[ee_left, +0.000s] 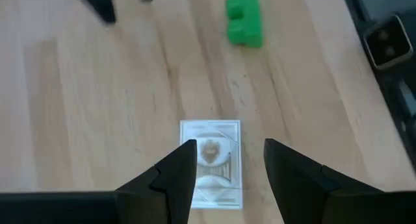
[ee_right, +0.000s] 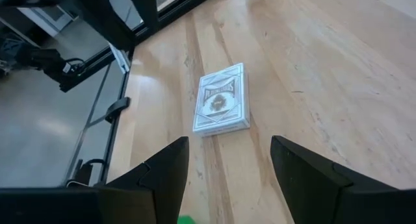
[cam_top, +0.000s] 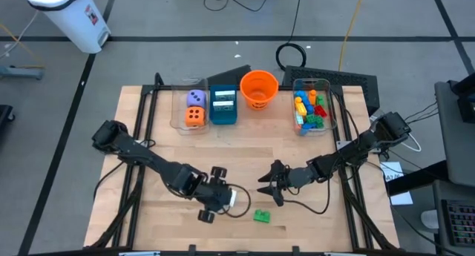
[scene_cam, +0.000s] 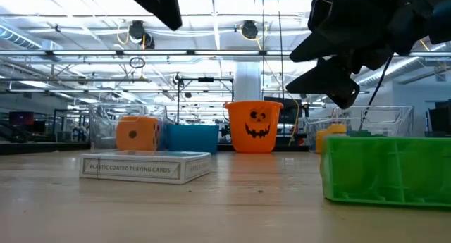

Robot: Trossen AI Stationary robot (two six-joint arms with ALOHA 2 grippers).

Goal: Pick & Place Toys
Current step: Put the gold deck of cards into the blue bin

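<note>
Left gripper (cam_top: pixel 231 200) sits at table's 6 o'clock zone, jaws parted and empty, fingers (ee_left: pixel 175 175) straddling a card deck (ee_left: pixel 211 160) lying flat on the table (cam_top: pixel 297 226). Green brick (cam_top: pixel 261 216) lies just beside, at 4 o'clock of the deck. Right gripper (cam_top: pixel 269 188) hovers at 2 o'clock of the deck, jaws wide, empty. 2 dice (cam_top: pixel 195 107) and bricks (cam_top: pixel 310 107) sit in bins at 12 o'clock edge.

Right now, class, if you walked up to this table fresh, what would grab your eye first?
Probably the orange pumpkin bucket at the table's far edge, between the teal box and a clear bin of bricks. Nearer, both end effectors hover over a card deck and a green brick.
</note>
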